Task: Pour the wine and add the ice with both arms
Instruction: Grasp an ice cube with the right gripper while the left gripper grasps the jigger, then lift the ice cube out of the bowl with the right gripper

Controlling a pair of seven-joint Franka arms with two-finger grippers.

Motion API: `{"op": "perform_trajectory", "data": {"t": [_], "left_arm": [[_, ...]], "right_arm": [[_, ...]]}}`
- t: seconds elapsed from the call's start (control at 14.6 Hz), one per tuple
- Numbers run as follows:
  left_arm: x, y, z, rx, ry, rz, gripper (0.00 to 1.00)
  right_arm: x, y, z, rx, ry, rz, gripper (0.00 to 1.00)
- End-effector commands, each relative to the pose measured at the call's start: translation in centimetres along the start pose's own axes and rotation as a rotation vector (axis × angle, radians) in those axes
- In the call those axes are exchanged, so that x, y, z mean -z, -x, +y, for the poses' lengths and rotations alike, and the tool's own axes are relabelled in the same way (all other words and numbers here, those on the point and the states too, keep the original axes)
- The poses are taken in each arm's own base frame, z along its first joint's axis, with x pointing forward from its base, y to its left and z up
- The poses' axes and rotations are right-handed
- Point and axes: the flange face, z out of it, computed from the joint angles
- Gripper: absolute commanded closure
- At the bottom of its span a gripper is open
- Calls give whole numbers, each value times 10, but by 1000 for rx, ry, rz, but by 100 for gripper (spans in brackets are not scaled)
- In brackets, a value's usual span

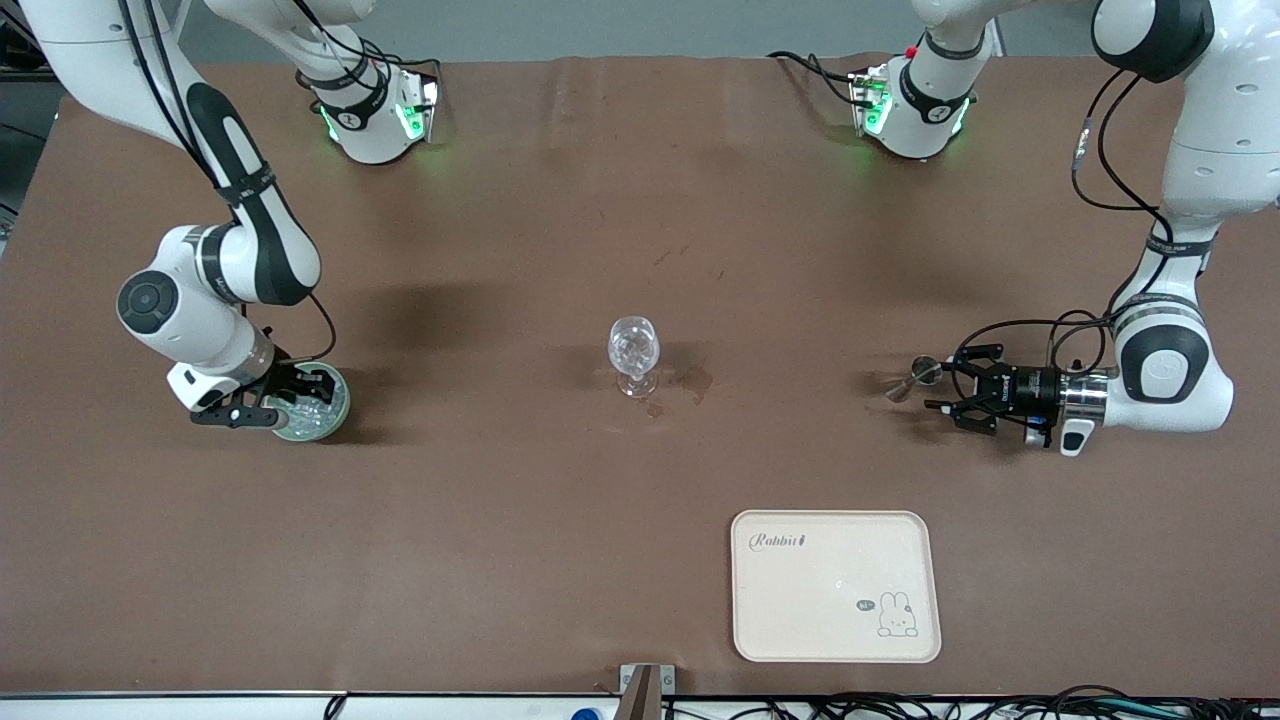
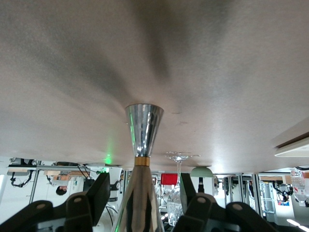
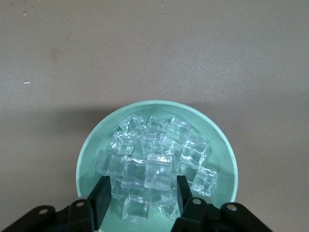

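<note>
The brown table (image 1: 560, 200) lies bare between the two arm bases and down to the stemmed glass (image 1: 633, 355), which stands alone mid-table with open room all round it. Toward the right arm's end, the pale green bowl (image 1: 318, 408) heaped with ice (image 3: 154, 166) sits under the right gripper (image 1: 275, 398), whose fingers (image 3: 99, 195) reach down into the bowl among the cubes. Toward the left arm's end, the left gripper (image 1: 945, 392) lies low and level, its fingers either side of a slim vessel with a metal spout (image 2: 144, 128). Nearer the front camera than the glass, the cream tray (image 1: 790, 620) takes up the table edge; the strip between tray and glass is free
</note>
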Motion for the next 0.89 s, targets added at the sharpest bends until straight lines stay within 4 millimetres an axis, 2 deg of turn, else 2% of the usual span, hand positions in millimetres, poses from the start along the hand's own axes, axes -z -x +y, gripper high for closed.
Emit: {"op": "perform_trajectory", "data": {"t": [0.0,0.34,0.41,0.55,0.75,0.82], "left_arm": [[-3,-12,-7,-4,27,-56,36],[-12,-19,-7,0,44,-86,40],[-14,-19,-6,1,48,-92,40],[-18,-19,-5,5,55,-105,40],[-27,-23,-3,16,63,-125,43],[-29,-22,-2,17,67,-130,45]], "right_arm": [[1,-1,9,-14,-6,13,37],[0,-5,8,-12,-5,39,38],[-1,-5,8,-12,-5,40,41],[-4,-4,8,-14,-5,36,51],[-4,-4,8,-14,-5,34,75],[-3,-4,8,-14,-5,36,77]]}}
